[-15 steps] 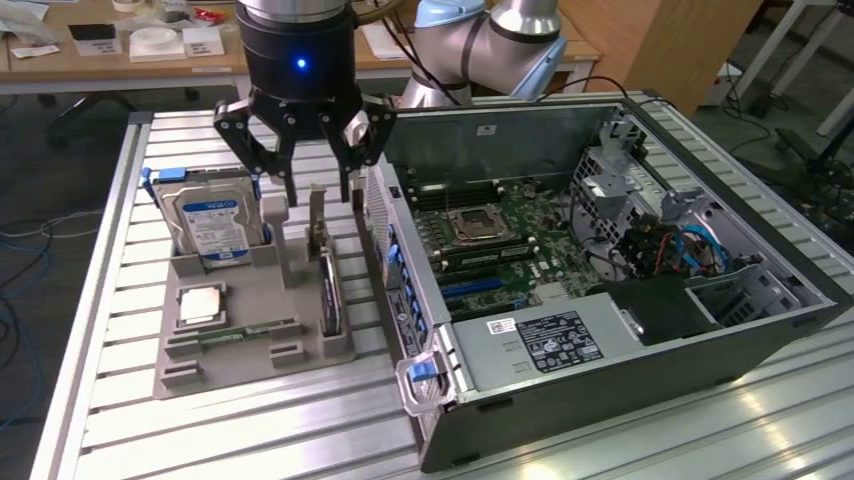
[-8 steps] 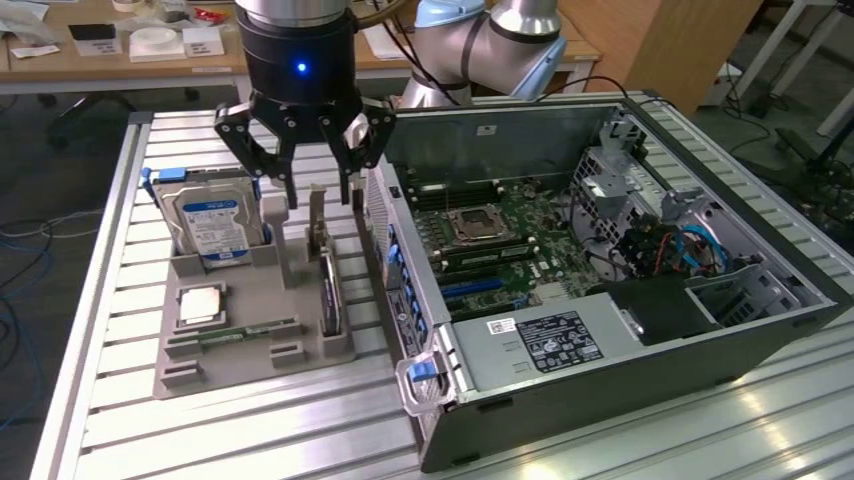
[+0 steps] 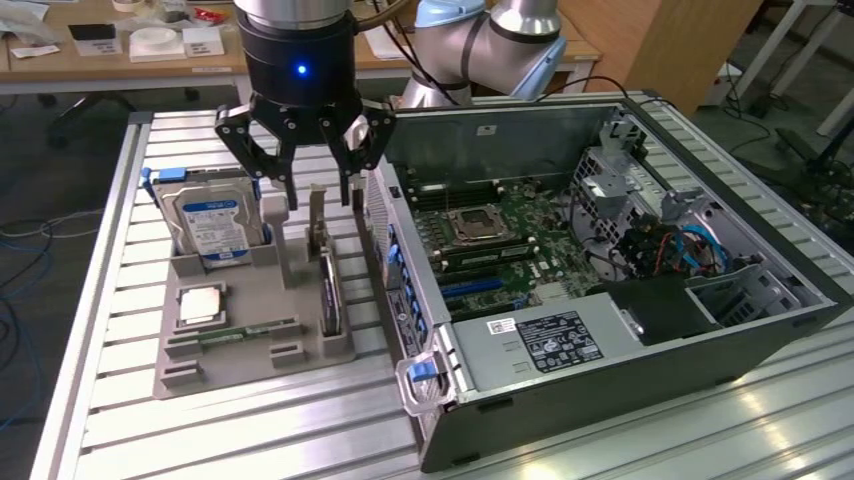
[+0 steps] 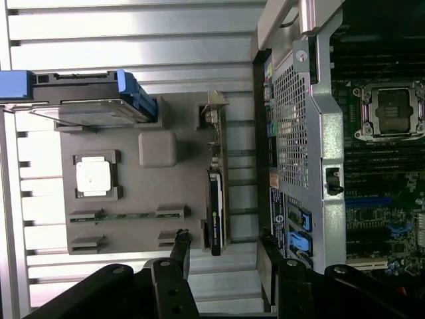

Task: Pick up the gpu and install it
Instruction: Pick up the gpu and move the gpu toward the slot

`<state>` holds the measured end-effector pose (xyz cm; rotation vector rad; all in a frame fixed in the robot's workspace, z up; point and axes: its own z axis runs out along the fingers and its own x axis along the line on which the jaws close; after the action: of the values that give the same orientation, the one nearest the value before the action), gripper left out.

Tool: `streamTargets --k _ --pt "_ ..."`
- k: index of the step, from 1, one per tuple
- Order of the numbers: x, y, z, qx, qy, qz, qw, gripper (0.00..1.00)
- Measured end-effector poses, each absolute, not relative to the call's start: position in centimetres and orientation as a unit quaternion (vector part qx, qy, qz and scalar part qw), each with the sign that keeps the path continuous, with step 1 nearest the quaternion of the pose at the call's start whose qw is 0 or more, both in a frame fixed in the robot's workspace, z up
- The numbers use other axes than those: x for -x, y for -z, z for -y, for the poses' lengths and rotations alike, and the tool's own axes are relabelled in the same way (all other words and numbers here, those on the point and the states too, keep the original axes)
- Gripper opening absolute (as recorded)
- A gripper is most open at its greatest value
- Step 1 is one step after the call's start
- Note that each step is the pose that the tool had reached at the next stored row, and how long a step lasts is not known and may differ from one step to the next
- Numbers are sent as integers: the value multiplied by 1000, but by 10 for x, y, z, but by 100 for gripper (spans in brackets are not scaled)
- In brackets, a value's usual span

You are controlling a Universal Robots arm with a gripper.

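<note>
Exterior view, gpu (image 3: 327,285) upright in grey holder (image 3: 234,352), end effector (image 3: 318,192) spread apart above

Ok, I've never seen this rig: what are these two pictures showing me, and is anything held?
The machine is one robot arm ending in black jaws. The exterior view comes from a camera off the arm. The wrist view comes from a camera on the arm's wrist, looking down past the jaws. On the slatted table sits a grey tray with a hard drive standing upright, a square processor chip, a memory stick and the gpu, a thin black card on edge. To the exterior view's right lies an open computer case. The jaws hang open near the gpu's bracket end, holding nothing.
</note>
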<state>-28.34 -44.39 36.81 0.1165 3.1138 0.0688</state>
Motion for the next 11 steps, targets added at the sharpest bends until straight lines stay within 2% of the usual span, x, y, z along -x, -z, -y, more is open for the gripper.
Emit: streamTargets --k 11 --pt "283 -360 444 -37 -22 -999 12 53"
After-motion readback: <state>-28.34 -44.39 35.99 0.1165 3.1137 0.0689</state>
